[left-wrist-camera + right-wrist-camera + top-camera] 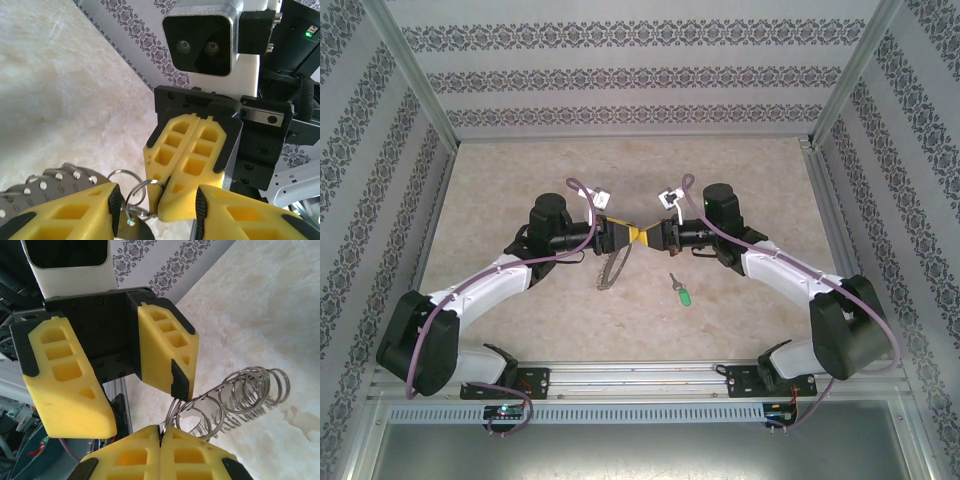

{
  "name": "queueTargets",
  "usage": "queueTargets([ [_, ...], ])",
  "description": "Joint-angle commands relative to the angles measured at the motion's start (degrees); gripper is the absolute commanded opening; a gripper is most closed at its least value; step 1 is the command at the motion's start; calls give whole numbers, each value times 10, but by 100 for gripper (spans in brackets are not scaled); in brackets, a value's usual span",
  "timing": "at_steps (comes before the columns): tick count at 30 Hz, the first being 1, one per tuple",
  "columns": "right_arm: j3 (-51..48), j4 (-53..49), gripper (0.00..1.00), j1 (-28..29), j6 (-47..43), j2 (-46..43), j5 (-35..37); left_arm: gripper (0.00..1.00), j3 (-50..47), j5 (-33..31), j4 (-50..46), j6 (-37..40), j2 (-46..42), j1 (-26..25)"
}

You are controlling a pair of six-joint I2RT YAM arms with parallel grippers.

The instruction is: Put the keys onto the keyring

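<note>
My two grippers meet tip to tip above the middle of the table. The right gripper (657,236) (160,439) is shut on one small split ring of the keyring (609,268) (245,390), a grey metal ring strung with several small loops that hangs down and to the left. The left gripper (623,235) (157,207) is open, its fingers (167,345) straddling the right gripper's shut fingertips (190,165) and the pinched loop (141,192). The key (682,292), with its green head and short silver blade, lies on the table just right of the keyring, free of both grippers.
The tabletop (520,170) is beige marble pattern, boxed in by patterned walls (620,80) and aluminium posts (415,80). A metal rail (640,378) runs along the near edge by the arm bases. A grey perforated strip (50,182) sits at the left finger.
</note>
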Motion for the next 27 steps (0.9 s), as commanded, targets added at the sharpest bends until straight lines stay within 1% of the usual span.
queueTargets([
  [1, 19, 16, 0, -6, -21, -6, -4, 48, -10, -32, -1, 13, -14, -1],
  [6, 1, 31, 0, -5, -18, 23, 23, 51, -17, -110, -49, 38, -48, -1],
  [8, -8, 56, 0, -2, -6, 41, 34, 51, -19, -144, -65, 47, -64, -1],
  [12, -20, 126, 0, 14, 29, 90, 52, 52, -23, -175, -82, 55, -84, 0],
  [17, -19, 157, 0, 37, 39, 155, 80, 54, -20, -179, -93, 56, -82, 0],
  [22, -47, 195, 0, 46, 57, 204, 111, 55, -20, -182, -98, 60, -87, 0],
  [27, -64, 175, 0, 60, 53, 230, 160, 55, -18, -181, -97, 61, -86, 0],
])
